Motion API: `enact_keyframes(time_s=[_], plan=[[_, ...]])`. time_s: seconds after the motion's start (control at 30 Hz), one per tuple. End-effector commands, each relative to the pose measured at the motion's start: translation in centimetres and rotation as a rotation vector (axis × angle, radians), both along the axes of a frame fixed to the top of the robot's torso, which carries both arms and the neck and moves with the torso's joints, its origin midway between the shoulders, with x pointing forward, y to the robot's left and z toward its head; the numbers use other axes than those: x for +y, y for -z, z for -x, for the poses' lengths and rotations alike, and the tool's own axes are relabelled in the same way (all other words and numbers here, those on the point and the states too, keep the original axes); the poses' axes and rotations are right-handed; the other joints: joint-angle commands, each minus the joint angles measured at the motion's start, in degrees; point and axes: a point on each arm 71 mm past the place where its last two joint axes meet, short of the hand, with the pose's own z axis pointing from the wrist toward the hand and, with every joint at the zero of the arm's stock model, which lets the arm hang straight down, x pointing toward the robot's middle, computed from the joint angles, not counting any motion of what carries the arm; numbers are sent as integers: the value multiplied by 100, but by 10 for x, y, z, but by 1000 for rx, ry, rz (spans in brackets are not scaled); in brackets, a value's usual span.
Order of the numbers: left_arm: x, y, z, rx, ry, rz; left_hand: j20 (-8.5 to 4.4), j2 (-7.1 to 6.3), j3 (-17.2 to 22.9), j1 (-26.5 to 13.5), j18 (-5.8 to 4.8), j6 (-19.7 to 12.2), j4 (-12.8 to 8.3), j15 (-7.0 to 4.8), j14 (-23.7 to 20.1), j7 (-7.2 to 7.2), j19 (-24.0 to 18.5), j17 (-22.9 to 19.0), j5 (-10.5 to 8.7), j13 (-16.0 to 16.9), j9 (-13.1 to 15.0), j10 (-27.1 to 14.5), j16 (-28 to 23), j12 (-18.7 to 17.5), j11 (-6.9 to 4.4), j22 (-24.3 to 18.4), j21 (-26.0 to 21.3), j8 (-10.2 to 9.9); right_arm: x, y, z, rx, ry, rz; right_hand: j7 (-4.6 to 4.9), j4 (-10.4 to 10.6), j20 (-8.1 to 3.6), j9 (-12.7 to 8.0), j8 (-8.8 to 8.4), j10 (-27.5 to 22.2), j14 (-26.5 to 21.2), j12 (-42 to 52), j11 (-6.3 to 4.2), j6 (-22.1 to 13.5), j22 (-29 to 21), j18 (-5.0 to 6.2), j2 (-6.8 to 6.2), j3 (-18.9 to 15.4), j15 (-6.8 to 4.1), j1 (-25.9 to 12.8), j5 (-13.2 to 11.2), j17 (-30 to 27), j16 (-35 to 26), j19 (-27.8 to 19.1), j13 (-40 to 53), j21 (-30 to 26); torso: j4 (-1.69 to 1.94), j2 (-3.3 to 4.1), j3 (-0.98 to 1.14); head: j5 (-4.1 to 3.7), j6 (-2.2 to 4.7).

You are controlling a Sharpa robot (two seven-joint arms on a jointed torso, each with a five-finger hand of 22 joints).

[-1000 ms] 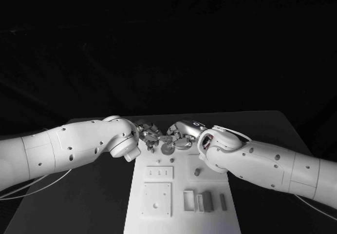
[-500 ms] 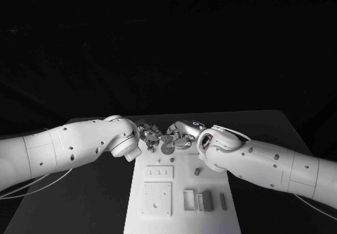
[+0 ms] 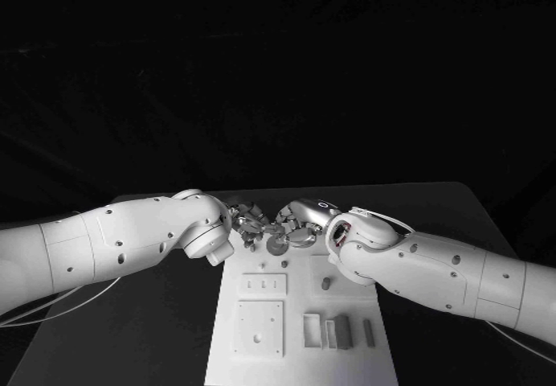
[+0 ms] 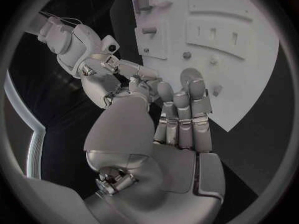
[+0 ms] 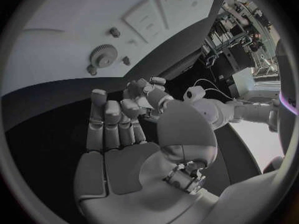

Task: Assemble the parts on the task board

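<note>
A black table [image 3: 139,322] is seen spread under everything, and on its middle the white task board [image 3: 296,354] is laid lengthwise, running from the near edge up to where the two hands meet. The left arm [image 3: 104,245] is brought in from one side, the right arm [image 3: 440,273] from the other, and both are angled toward the board's far end. There the left hand [image 3: 246,221] and the right hand [image 3: 304,221] are held close together, fingertips nearly meeting above the board; from the wrist cameras each hand is shown with fingers raised side by side and the thumb curled toward the other hand, but whether anything is pinched between them cannot be told. A toothed gear [image 5: 102,55] is seen lying flat on the board's far part, just beside the fingertips, with a small peg [image 5: 114,32] set near it. Nearer the robot, a plate with three slots [image 3: 263,285] is fixed, then a larger square plate [image 3: 259,328], and beside it a row of white frames and grey parts [image 3: 338,331] is laid.
</note>
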Motion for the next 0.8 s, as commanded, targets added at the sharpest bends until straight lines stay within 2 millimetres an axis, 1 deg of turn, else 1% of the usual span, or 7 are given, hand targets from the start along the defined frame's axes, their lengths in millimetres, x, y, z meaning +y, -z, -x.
enact_keyframes(time_s=[0.03, 0.23, 0.33, 0.4, 0.53, 0.67, 0.8], plan=[[1, 1, 0, 6, -2, -2, -8, 56, 50, 183, 187, 763, -11, -12, -36, 23, -32, -17, -15, -9, 8, -93, 24, 35, 64, 124, 29, -27, 0, -1, -1, -7, -4, 15, 121, 24, -31, 8, 24, -35, 0, -6, 17, 158, 64, 37, -5, 16, -29, 14, 23, -6, 39, 27, 5, 24, 0, -1, -1, 1, 0], [0, 2, 1, 16, 5, 1, -2, 125, 128, 498, 170, 758, -47, -2, -57, 31, -60, -59, -12, -22, 12, -103, 49, 34, 72, 123, 36, -47, -1, -1, -2, -10, 2, 13, 120, 25, -31, 9, 25, -35, 0, -6, 16, 160, 64, 37, -6, 15, -29, 12, 25, -7, 38, 27, 5, 24, 0, 0, -2, 4, 9], [-2, 4, 3, 62, 17, 23, 3, 133, 144, 590, 161, 748, -48, 4, -74, 38, -78, -78, -11, -32, 11, -117, 55, 25, 80, 122, 35, -62, 0, -1, -2, -9, -2, 14, 120, 26, -31, 10, 25, -35, 0, -6, 16, 161, 64, 37, -5, 16, -29, 11, 27, -7, 38, 27, 5, 24, 0, 2, -1, 1, 13], [-3, 5, 4, 92, 23, 36, 13, 157, 150, 660, 150, 720, -33, 18, -106, 54, -112, -100, -10, -50, 3, -145, 53, 4, 96, 120, 25, -89, -1, -1, -2, -9, -1, 14, 120, 27, -31, 11, 25, -35, 0, -6, 15, 162, 64, 37, -5, 15, -29, 9, 29, -7, 38, 27, 5, 24, 1, 4, -2, -3, 18], [-4, 6, 4, 122, 16, 62, 27, 157, 118, 693, 137, 659, 29, 43, -157, 86, -159, -135, -11, -78, -13, -187, 48, -30, 126, 117, 10, -140, -1, -1, -2, -8, 0, 15, 119, 29, -31, 12, 25, -35, 0, -7, 15, 163, 64, 37, -5, 15, -30, 8, 31, -8, 38, 27, 5, 24, 3, 4, -2, 1, 20], [-2, 6, 4, 133, -1, 84, 46, 125, 59, 617, 127, 596, 100, 69, -200, 121, -191, -166, -14, -106, -30, -229, 46, -66, 159, 116, 0, -190, -2, 0, -3, -7, 1, 17, 118, 29, -31, 13, 25, -35, 0, -7, 15, 164, 64, 37, -3, 16, -30, 7, 34, -8, 38, 27, 6, 23, -2, 3, -3, 0, 18], [1, 6, 3, 133, -29, 101, 72, 46, -53, 239, 123, 488, 119, 104, -246, 169, -214, -211, -23, -133, -53, -262, 44, -93, 204, 104, -23, -265, -3, 0, -3, -5, 3, 20, 118, 29, -31, 14, 26, -35, 0, -7, 14, 167, 63, 37, 0, 18, -30, 8, 37, -9, 38, 26, 6, 23, -2, 1, -2, -1, 14]])
